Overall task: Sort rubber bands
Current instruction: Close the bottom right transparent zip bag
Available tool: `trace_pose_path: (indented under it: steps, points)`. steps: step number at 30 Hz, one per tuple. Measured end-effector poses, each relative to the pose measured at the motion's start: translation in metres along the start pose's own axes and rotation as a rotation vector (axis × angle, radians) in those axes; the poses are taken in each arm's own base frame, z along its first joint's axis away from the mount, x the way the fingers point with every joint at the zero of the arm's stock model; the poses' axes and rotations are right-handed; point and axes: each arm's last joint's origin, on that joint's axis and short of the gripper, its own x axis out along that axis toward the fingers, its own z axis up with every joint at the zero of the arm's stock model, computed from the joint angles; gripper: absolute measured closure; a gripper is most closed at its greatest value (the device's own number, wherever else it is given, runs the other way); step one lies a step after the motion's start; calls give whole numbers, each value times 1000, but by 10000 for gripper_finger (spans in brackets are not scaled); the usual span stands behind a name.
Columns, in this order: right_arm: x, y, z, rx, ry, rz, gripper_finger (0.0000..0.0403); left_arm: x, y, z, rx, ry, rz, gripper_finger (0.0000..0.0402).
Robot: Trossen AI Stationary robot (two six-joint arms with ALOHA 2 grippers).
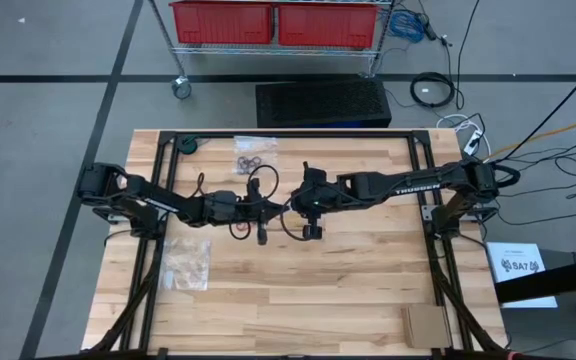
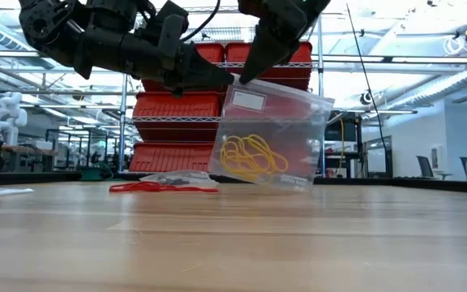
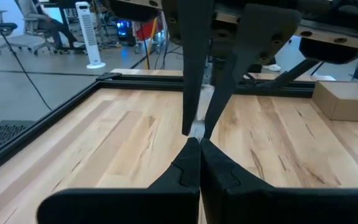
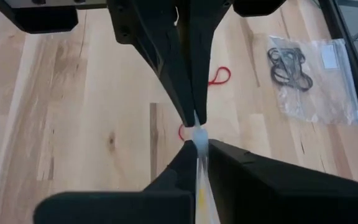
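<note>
A clear plastic bag (image 2: 276, 130) with yellowish tan rubber bands (image 2: 251, 158) inside hangs tilted over the middle of the table. Both grippers are shut on its top edge. In the low view my left gripper (image 2: 221, 81) reaches in level from the left, and my right gripper (image 2: 248, 71) comes down from above. Red rubber bands (image 2: 162, 187) lie loose on the table, also seen as red bands (image 4: 219, 76) in the right wrist view. Black rubber bands (image 4: 289, 62) lie inside a second clear bag (image 1: 255, 152) near the far edge. My left gripper (image 3: 199, 148) pinches the bag's top edge at its left corner (image 2: 232, 81) between two shut fingers, coming level from the table's left. The bag hangs below, tilted. My right gripper (image 4: 197, 142) pinches the same top edge (image 4: 197, 132) right beside the left fingers, slanting down from above. A strip of clear plastic runs back between its fingers. Whether the bag's lower edge (image 2: 286, 185) touches the table, I cannot tell.
A third clear bag (image 1: 186, 262) lies flat toward the table's left near side. A cardboard box (image 1: 423, 325) sits at the right near corner. Black frame rails (image 1: 298, 134) border the tabletop. Bare wood lies along the near side.
</note>
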Motion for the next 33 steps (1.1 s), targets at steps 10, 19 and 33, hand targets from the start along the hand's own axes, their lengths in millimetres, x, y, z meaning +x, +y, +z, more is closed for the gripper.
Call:
trace_pose_path:
  steps: [10, 19, 33]
  points:
    - [0, 0, -4, 10, 41, -2, 396, 0, 0, 0, 7, 3, 7, 401]
    - [-1, 0, -13, 36, 138, -9, 398, 0, 1, -1, 23, 6, 24, 402]
    - [-7, 0, -26, 67, 265, -15, 399, 0, 1, 0, -3, 2, 31, 400]
